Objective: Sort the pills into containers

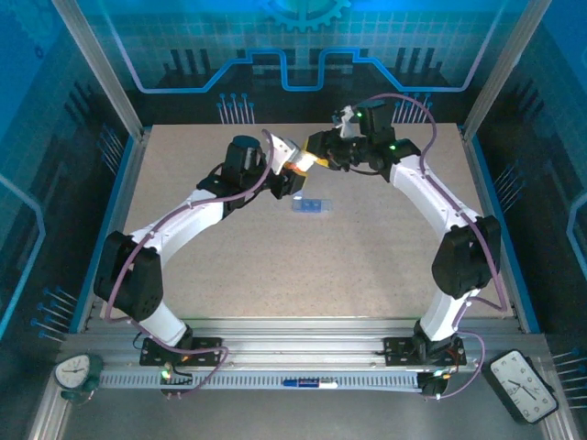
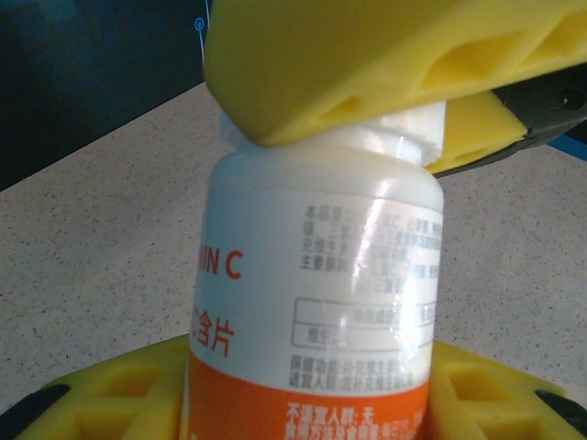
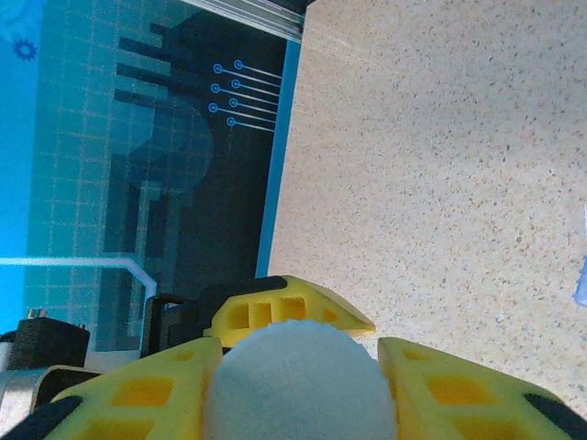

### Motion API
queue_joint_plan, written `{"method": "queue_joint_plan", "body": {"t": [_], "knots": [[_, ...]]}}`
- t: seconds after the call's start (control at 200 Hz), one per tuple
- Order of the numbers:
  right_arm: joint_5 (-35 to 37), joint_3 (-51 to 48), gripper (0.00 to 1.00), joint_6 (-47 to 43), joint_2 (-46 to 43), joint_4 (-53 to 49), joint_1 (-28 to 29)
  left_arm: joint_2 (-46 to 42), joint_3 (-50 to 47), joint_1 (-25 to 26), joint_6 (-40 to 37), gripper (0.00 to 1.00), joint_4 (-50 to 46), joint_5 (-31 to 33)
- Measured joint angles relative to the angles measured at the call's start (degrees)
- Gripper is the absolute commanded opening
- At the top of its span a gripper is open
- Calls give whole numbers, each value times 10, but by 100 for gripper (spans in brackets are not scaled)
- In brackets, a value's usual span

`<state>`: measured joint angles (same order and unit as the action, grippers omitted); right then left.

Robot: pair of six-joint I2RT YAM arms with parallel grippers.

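A small bottle (image 2: pixel 312 275) with a white and orange label is held up above the table. My left gripper (image 2: pixel 312 408) is shut on its lower body. The bottle (image 1: pixel 302 166) hangs between the two arms at the back of the table. My right gripper (image 3: pixel 303 362) is shut on its white ribbed cap (image 3: pixel 303 390), a yellow finger (image 3: pixel 138 394) pressing on each side. In the left wrist view, the right gripper's fingers (image 2: pixel 348 55) clamp the cap from above. The blue pill box with its containers (image 1: pixel 309 205) lies flat on the table just in front. The pills are hidden.
The speckled beige table (image 1: pixel 303 275) is bounded by blue side rails and a dark back wall (image 3: pixel 138 137). Two clocks (image 1: pixel 78 371) (image 1: pixel 526 385) and a pen (image 1: pixel 307 383) lie on the near frame, outside the work surface.
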<state>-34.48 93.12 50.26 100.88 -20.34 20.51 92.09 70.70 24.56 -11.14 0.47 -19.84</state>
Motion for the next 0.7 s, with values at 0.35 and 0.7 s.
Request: {"method": "queue_joint_plan", "body": {"t": [0.35,0.7], "knots": [[-108,-95,43,-22,-12,196,-30,0,1,-12,71,0,19,-64],[-121,-95,77,30,-18,263,-53,0,1,-16,91,0,49,-77]]}}
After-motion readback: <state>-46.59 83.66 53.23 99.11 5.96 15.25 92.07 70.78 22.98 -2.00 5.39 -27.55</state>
